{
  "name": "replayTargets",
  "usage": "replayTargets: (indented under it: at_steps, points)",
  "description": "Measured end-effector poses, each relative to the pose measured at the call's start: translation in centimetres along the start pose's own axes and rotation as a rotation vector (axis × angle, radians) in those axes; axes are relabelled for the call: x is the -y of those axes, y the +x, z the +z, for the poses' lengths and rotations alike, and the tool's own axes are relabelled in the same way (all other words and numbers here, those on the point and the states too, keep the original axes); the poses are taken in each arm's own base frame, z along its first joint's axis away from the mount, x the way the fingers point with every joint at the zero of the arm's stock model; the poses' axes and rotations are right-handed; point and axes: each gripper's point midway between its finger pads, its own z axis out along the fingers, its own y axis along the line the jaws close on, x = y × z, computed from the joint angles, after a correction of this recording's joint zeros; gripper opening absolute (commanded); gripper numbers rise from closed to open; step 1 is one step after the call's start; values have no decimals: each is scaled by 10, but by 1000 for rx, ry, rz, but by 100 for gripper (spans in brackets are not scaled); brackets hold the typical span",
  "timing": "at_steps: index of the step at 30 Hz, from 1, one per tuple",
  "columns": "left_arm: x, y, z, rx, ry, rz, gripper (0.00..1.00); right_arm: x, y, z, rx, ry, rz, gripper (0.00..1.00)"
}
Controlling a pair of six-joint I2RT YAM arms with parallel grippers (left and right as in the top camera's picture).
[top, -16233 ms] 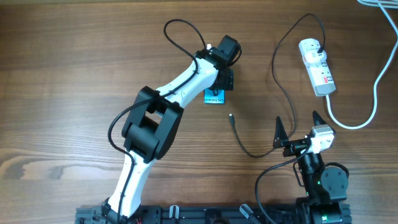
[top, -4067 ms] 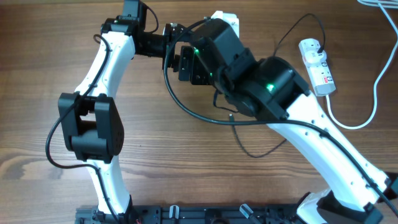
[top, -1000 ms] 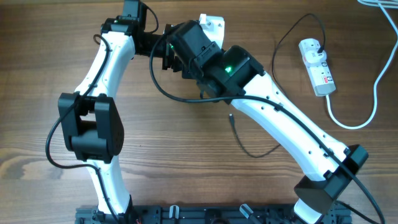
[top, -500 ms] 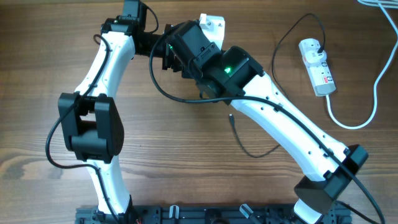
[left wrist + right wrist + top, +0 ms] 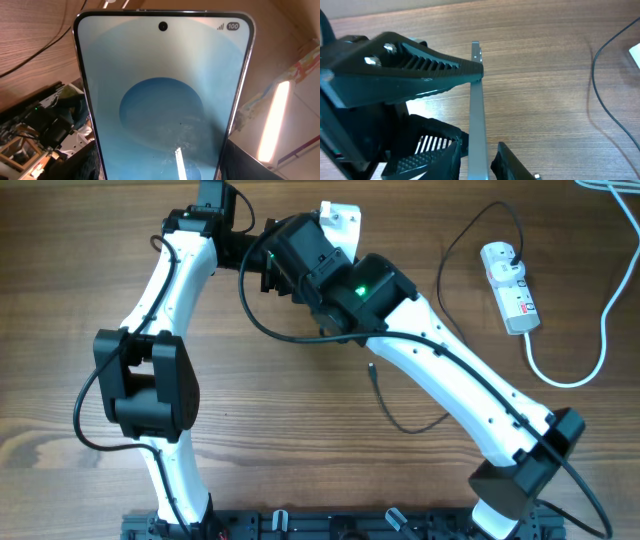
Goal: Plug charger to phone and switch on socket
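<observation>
Handover time, by the look of it: phone (image 5: 162,75) is up off the tabletop (image 5: 80,380), left claw (image 5: 165,162) clamped on it, screen facing that wrist camera. Right claw (image 5: 476,162) straddles the phone's thin edge, and I cannot tell if it is squeezing or just bracketing. Both arms reach far across, wrists meeting. Charger (image 5: 398,425) cable's free end lies loose mid-tabletop, charger plugged into the socket (image 5: 510,288) at right. Next up: steady the phone, port exposed, then fetch the connector.
</observation>
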Motion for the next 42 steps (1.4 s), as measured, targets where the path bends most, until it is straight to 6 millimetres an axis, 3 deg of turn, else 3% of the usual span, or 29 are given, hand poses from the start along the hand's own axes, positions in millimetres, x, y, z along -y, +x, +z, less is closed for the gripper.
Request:
replayTargets:
  at_steps: [20, 29, 42]
  points:
    - [0, 0, 0, 0, 0, 0, 62, -4, 0, 6, 3, -2, 6, 20]
    - [0, 0, -1, -1, 3, 0, 62, -3, 0, 6, 5, 0, 5, 4]
    - [0, 0, -1, 1, 2, -1, 67, -3, -1, 5, 8, 2, 3, 4]
